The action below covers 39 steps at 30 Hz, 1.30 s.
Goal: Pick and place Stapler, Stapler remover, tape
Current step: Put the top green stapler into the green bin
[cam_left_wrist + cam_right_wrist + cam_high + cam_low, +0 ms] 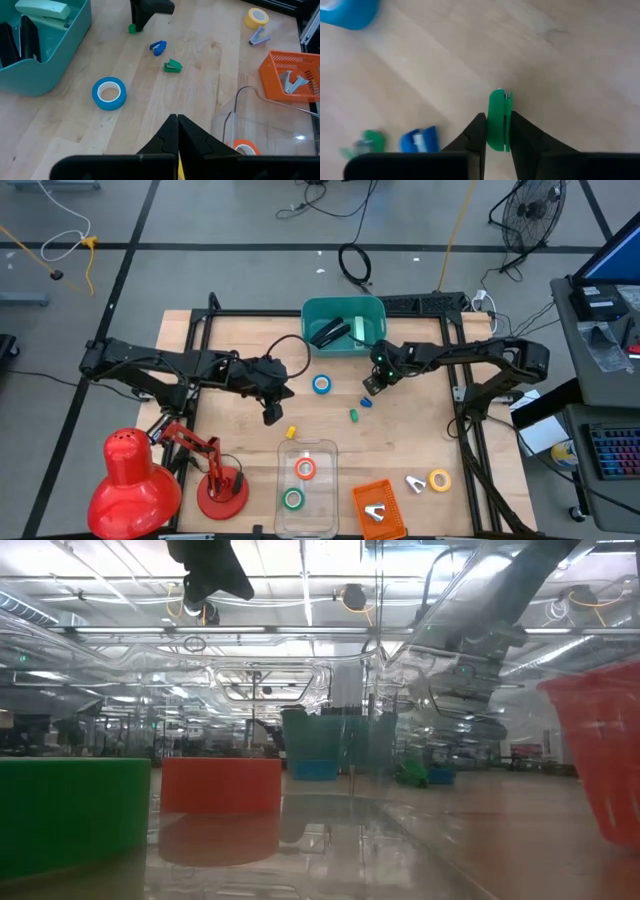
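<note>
1. A small green staple remover (498,120) stands on edge between the fingers of the right gripper (498,131), its long axis running straight out ahead along the fingers. The fingers press on its two flat sides, so the right gripper is clenched on it.

2. In the high view the right gripper (371,383) hangs over the wooden table (440,440), in front of the teal bin (344,326). Whether the remover is off the wood yet I cannot tell.

3. Just beside that gripper lie a blue staple remover (420,139) and another green one (370,141); the blue tape roll (322,385) lies a little further off toward the left arm.

4. The orange basket (378,505), already holding a metallic remover, sits well apart from the right gripper, near the table's front edge. My guess is that the held piece belongs there, so the carry runs from the bin side toward the front.

5. The right arm is clearly the nearer to the loose removers.

6. The left gripper (177,145) is clenched on nothing, hovering near the clear tray (307,477), where orange and green tape rolls lie.
</note>
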### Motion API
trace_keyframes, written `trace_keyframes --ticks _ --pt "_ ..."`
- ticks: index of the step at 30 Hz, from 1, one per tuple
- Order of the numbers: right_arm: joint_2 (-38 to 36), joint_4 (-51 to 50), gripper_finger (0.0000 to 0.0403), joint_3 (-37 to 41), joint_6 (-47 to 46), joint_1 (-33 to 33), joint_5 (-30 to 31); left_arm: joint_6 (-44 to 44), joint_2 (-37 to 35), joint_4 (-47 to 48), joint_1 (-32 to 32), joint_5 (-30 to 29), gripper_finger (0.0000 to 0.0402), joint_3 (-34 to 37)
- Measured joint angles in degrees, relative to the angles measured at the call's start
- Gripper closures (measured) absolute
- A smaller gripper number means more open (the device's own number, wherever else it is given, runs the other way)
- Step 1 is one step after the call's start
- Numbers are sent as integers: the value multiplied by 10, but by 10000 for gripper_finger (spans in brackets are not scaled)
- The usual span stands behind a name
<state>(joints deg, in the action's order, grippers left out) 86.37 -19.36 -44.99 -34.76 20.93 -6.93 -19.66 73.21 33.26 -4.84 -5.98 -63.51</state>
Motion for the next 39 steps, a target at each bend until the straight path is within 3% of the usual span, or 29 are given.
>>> trace_keyframes --ticks 7,14,17,20,23,29,34,39 --pt "-58 -25 350 -96 -8 -4 -3 2 0 1 0 0 401 0" --pt "-61 -128 350 -281 13 33 175 16 0 0 0 0 401 0" --pt "-29 -146 350 -347 19 74 201 25 0 -6 3 1 401 0" --pt "16 -164 351 -400 24 112 173 27 0 -6 7 0 401 0" --pt "71 -167 351 -432 28 142 102 27 0 -5 11 0 401 0" --pt "204 -210 351 -525 51 145 10 27 0 -4 11 1 401 0" --pt "269 -264 351 -586 88 127 21 16 0 15 1 1 401 0" --pt "303 -306 351 -595 113 110 21 11 0 46 -16 1 401 0"
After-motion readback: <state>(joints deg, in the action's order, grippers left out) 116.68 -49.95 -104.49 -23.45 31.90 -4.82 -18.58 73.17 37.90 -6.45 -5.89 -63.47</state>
